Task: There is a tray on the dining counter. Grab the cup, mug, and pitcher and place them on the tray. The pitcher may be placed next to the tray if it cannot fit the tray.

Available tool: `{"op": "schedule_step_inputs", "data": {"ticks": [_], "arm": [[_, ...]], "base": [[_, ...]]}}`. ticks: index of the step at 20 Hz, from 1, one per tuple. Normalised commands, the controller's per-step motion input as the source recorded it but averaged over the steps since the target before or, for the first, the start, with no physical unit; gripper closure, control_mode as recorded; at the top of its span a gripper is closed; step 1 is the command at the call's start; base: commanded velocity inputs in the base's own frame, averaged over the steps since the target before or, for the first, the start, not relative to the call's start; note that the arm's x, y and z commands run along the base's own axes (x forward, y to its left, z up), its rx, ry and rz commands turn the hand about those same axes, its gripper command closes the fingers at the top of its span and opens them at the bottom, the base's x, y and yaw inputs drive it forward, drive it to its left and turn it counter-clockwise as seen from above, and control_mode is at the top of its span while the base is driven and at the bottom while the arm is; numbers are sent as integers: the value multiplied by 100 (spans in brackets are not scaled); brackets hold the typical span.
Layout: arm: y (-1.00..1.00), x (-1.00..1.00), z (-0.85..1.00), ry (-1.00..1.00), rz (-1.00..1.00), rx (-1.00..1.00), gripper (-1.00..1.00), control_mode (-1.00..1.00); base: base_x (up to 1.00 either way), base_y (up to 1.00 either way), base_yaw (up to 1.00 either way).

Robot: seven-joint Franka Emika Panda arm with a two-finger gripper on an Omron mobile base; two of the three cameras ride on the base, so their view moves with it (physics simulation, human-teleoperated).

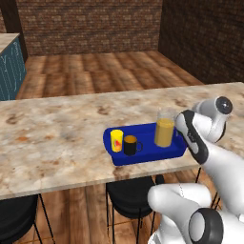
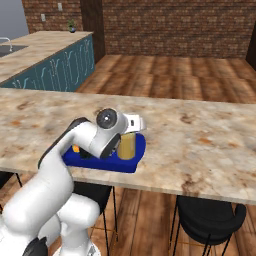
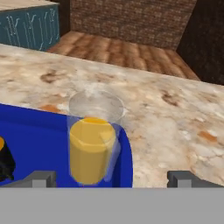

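Observation:
The blue tray (image 1: 145,157) lies on the dining counter (image 1: 57,133) near its front edge. On it stand the yellow cup (image 1: 116,140), the black mug (image 1: 130,145) beside the cup, and the clear pitcher (image 1: 165,127) of orange liquid at the tray's right end. In the hand view the pitcher (image 3: 92,142) stands upright in the tray's corner (image 3: 39,135), just ahead of my gripper (image 3: 112,179). The gripper is open, its two fingertips (image 3: 43,178) wide apart and clear of the glass. The mug's black edge (image 3: 4,164) shows at the far left.
Black bar stools (image 1: 128,195) stand under the counter's front edge, another at the right (image 2: 207,215). Bare marbled counter top (image 2: 200,135) stretches right of the tray. A teal cabinet run (image 2: 55,67) stands beyond, with brick walls behind.

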Motion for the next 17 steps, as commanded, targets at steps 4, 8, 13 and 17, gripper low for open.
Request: {"op": "schedule_step_inputs", "data": {"ticks": [4,8,13,17], "arm": [[3,-73,63,7,-8,-1,-100,-100],[25,-50,64,0,0,0,-100,-100],[54,-71,29,0,0,0,-100,-100],[66,-75,6,0,0,0,-100,-100]], "base": [[0,0,0],[0,0,0],[0,0,0],[0,0,0]]}}
